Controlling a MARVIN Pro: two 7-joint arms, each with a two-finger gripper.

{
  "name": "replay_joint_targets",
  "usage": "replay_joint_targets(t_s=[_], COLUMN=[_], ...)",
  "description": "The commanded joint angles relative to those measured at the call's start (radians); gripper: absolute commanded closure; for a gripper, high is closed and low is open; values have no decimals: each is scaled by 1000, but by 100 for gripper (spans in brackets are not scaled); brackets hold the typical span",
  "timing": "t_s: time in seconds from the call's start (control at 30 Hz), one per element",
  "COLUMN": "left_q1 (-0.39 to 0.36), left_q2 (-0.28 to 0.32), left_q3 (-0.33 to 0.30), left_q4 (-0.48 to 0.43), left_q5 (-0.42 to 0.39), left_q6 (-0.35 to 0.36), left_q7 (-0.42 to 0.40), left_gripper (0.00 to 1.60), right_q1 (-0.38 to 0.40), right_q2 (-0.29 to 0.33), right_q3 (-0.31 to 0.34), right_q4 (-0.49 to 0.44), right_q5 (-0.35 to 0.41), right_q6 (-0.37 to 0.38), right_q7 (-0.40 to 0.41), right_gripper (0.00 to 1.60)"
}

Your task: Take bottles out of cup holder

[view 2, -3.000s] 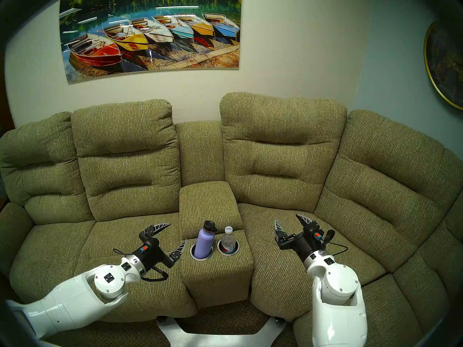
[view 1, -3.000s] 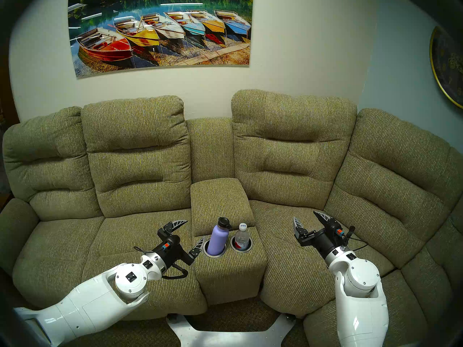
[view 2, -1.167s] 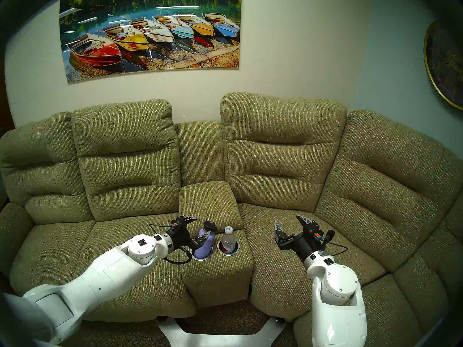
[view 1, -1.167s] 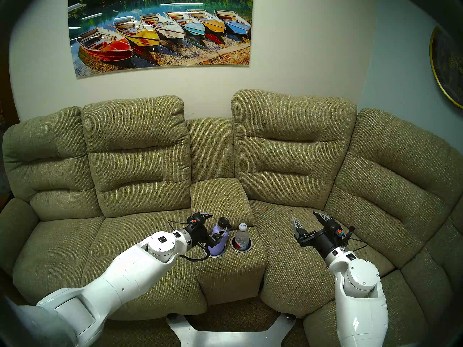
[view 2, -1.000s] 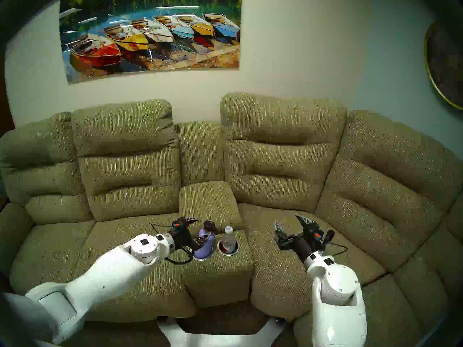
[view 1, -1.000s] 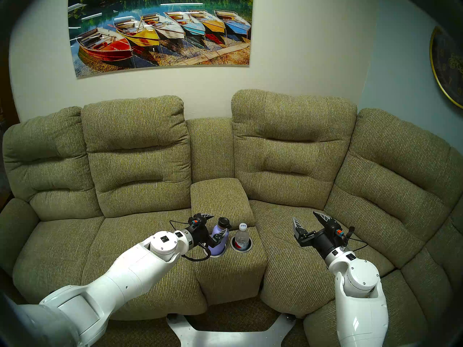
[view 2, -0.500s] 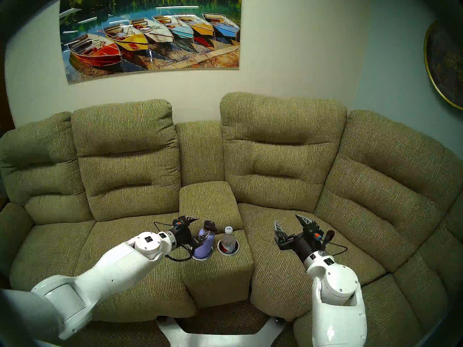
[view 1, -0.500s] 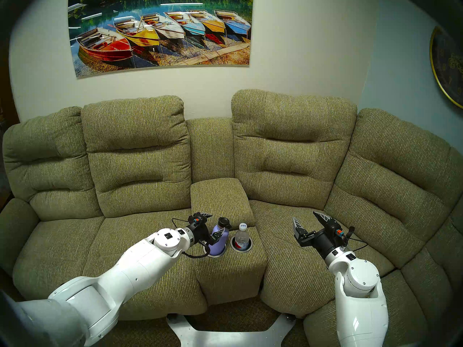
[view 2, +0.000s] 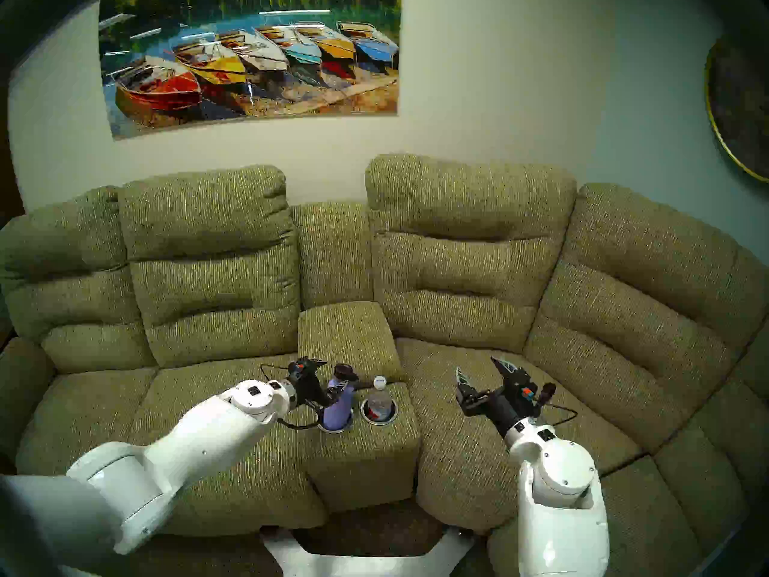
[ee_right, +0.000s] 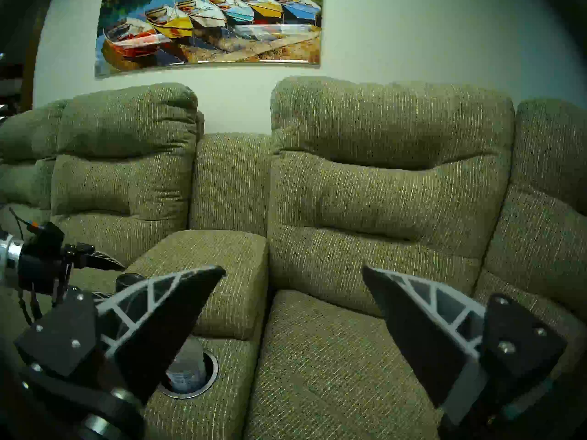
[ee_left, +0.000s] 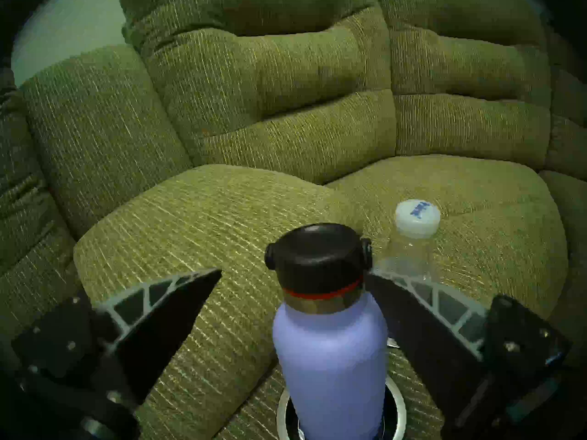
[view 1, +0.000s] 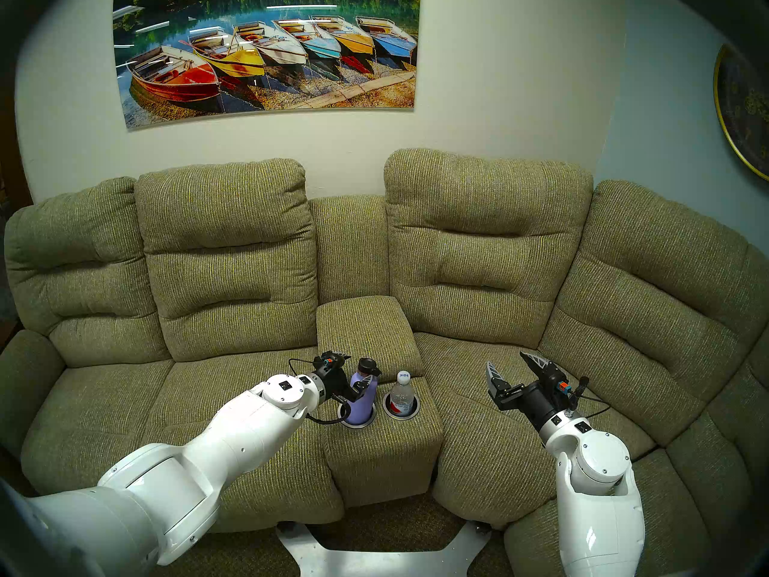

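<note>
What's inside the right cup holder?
The clear bottle stands in it, white cap and neck above the rim. Its base is hidden down in the recess.

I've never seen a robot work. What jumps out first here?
A lavender flask stands in the sofa's cup holder, with the left pincer open around its neck. A clear bottle sits in the next recess, and the right pincer hangs open over the seat.

Lavender metal flask (ee_left: pixel 330 360): base hidden inside the silver-rimmed cup holder recess (ee_left: pixel 401 407), itself cut off by the frame edge. Clear plastic bottle (ee_right: pixel 187 363) beside the flask: mostly behind the left gripper's right finger. Head-right view blurred; label unreadable.
</note>
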Motion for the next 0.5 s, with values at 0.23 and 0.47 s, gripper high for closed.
replay_joint_targets(t_s=[0.23,0.47], left_q1=[-79,-121], left_q2=[-89,-127], left_q3=[-6,-17], left_q4=[89,176], left_q5=[-8,-16], left_q6=[-45,-35], left_q7=[-22,-21], left_gripper=[0,0], right_q1=[4,4], right_q2=[1,1], right_q3=[1,1], right_q4=[-19,-19], right_q5=[0,0], right_q6=[-2,-2], right_q7=[-1,-1], right_gripper=[0,0])
